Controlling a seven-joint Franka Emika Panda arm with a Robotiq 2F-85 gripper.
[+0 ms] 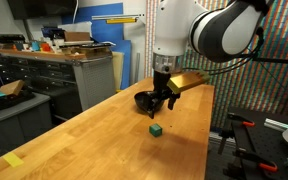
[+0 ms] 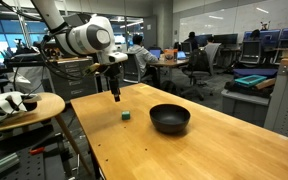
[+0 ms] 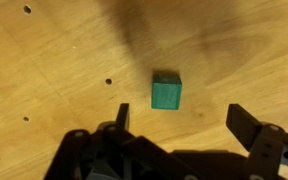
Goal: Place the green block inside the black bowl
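We are seeing the green block (image 3: pixel 167 92) lying on the bare wooden table (image 3: pixel 54 55), untouched and free on all sides. In the wrist view it is sitting just beyond the fingertips, nearer the finger on the picture's left than the one on the right. In both exterior views the green block (image 1: pixel 156 129) (image 2: pixel 126 115) is resting on open wood, apart from the black bowl (image 2: pixel 170 118), which is standing upright on the same table (image 2: pixel 194 150) with nothing showing inside it.

We are finding the gripper (image 3: pixel 181 115) hanging above the block with its two dark fingers (image 3: pixel 122 113) spread wide and nothing between them but wood. In an exterior view the gripper (image 2: pixel 116 97) is pointing straight down and hovering clear of the tabletop, a little beyond the block. In an exterior view the gripper (image 1: pixel 163 106) is partly covering the black bowl (image 1: pixel 142 99), which is lying behind it on the table (image 1: pixel 84 135).

We are also noticing a few small dark holes (image 3: pixel 108 81) in the wood near the block, and people (image 2: pixel 137 47) sitting at desks far behind the arm.
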